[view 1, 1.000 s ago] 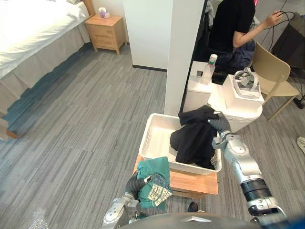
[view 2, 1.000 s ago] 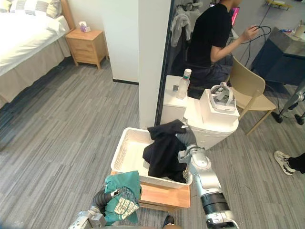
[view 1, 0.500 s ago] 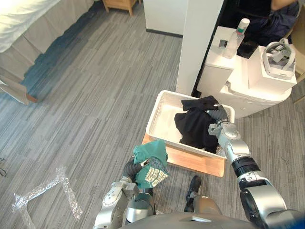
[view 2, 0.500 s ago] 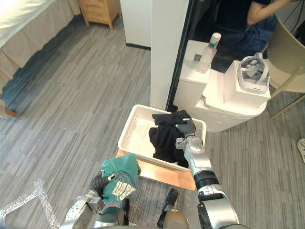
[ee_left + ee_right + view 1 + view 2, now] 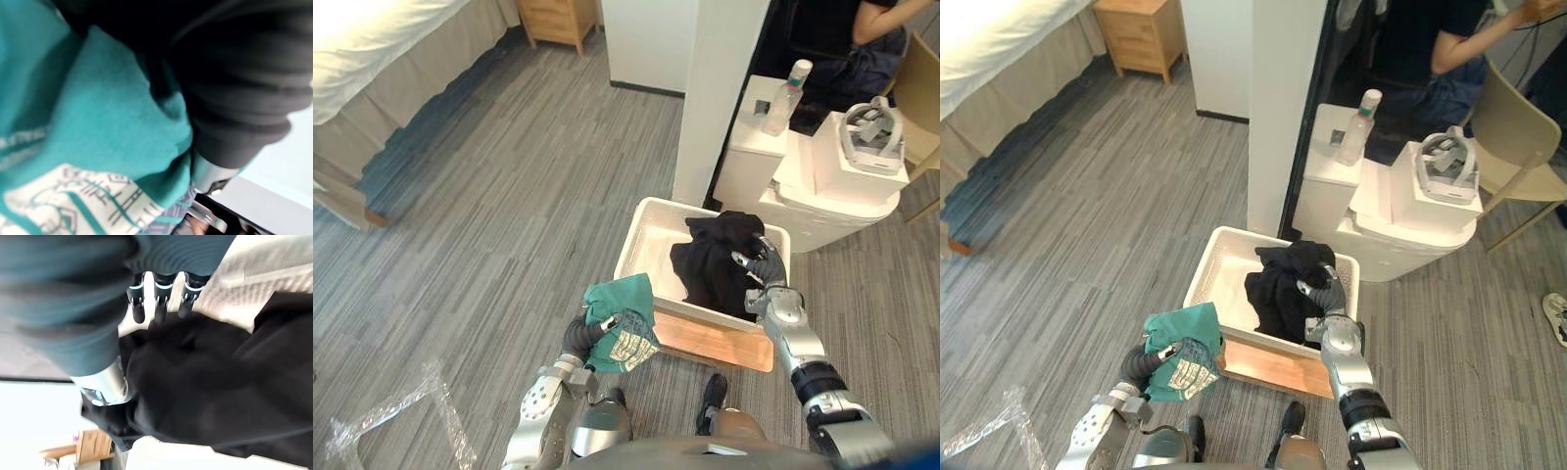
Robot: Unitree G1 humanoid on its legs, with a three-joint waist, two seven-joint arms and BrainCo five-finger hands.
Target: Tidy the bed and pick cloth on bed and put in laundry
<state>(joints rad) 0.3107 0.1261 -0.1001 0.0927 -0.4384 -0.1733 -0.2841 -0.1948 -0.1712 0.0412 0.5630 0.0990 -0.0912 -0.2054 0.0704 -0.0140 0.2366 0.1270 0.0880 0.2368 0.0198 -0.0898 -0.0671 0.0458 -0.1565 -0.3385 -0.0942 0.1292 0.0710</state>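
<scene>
Basket [image 5: 649, 250]: white, open-topped, on a low wooden table.
Floor [image 5: 509, 186]: grey striped planks all round the basket.
Black cloth [image 5: 710, 269]: heaped in the basket's right half, reaching the right rim.
Right hand [image 5: 766, 276]: at the basket's right rim, fingers and thumb open, letting go of the black cloth.
Teal cloth [image 5: 625, 311]: off the bed, held up just outside the basket's near left corner, printed pale panel hanging down.
Left hand [image 5: 576, 338]: closed on the teal cloth, holding it up.
Pillar [image 5: 720, 98]: white, directly behind the basket.
Counter [image 5: 822, 211]: white, behind and right of the basket, carrying a spray bottle [image 5: 785, 98] and a headset [image 5: 873, 132] on a white box.
Person [image 5: 842, 29]: seated beyond the counter, dark top.
Bed [image 5: 382, 49]: far left of the basket, white cover, beige skirt.
Nightstand [image 5: 558, 18]: wooden, far behind and left of the basket.
Plastic wrap [image 5: 372, 431]: crumpled on the floor, well left of the basket.
</scene>
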